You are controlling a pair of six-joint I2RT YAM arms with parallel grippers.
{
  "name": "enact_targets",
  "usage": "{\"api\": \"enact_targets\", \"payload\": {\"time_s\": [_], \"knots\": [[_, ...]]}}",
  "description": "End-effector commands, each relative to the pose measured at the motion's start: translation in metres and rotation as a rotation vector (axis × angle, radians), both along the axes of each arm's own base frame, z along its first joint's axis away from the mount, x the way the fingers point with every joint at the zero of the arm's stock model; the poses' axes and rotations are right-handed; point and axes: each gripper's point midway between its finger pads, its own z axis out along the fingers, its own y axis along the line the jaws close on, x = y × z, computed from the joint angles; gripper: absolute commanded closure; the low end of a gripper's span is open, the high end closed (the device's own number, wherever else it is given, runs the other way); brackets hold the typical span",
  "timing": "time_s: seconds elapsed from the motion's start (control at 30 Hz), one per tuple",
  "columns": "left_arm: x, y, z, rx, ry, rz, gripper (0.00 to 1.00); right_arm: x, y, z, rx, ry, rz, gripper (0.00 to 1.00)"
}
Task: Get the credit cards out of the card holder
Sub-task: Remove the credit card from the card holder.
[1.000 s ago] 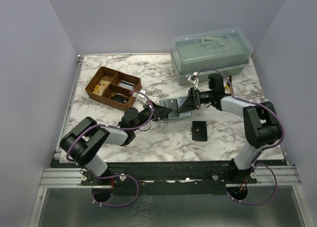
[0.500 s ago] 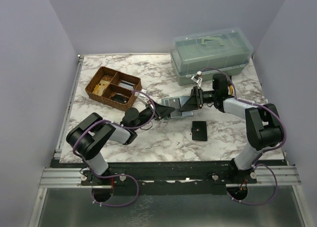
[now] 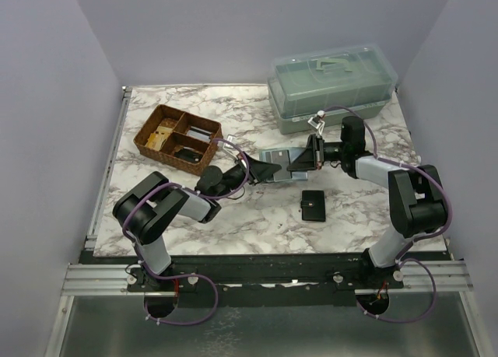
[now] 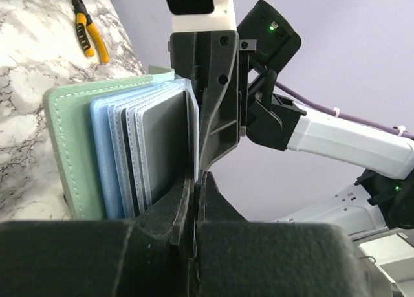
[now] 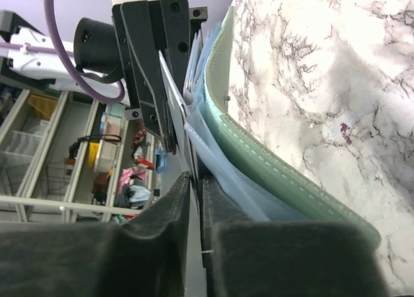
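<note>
**Card extraction: holder braced between 2 grippers**

Step in hand: gaining access to the pockets. As far as I can judge, no card is out yet.

My left gripper [image 4: 196,180] is fully closed on the near edge of the card holder [image 4: 65,142]. The green cover lies to the left of its fingers, and a fan of pale blue and grey leaves stands directly ahead of them. My right gripper [image 5: 194,180] faces it from the opposite edge. Its fingers stand almost together, pinching 1 thin pale leaf, and the green cover curves away to their right. The holder hangs between the 2 grippers, off the table [image 3: 257,217]. The black wallet [image 3: 313,204] lies on the table near the right gripper, toward my bases.

Next move, in my judgement: hold the left grip firm and draw the right gripper straight back along the plane of the leaf. A skewed pull could bend the leaf or drag the whole holder along.

Not resolved: whether the pinched leaf is 1 of the credit cards or a plastic sleeve. No card can be identified for certain in any view. In both wrist views my own fingers hide the exact contact point.
</note>
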Motion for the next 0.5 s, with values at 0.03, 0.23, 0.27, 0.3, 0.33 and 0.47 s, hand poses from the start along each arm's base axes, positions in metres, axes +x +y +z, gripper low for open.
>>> {"api": "enact_targets", "payload": {"time_s": [0.03,0.23,0.27,0.3,0.33,0.47], "knots": [[-0.038,-0.026,0.003,-0.008,-0.025,-0.169,1.0,-0.011,0.012,0.014,0.025,-0.059,0.055,0.94],[-0.038,-0.009,0.004,-0.006,-0.01,-0.138,0.98,-0.007,0.002,0.019,0.026,-0.09,0.019,1.0],[-0.038,-0.005,0.005,-0.008,-0.011,-0.134,0.97,-0.007,0.001,0.019,0.028,-0.09,0.02,1.0],[-0.035,-0.001,0.006,-0.01,-0.013,-0.125,0.97,-0.007,0.001,0.019,0.03,-0.09,0.024,1.0],[-0.036,0.003,0.009,-0.013,-0.018,-0.125,0.98,-0.008,0.0,0.019,0.033,-0.093,0.03,1.0],[-0.032,0.018,0.018,-0.032,-0.037,-0.114,0.99,-0.011,0.0,0.021,0.038,-0.105,0.034,1.0]]}}
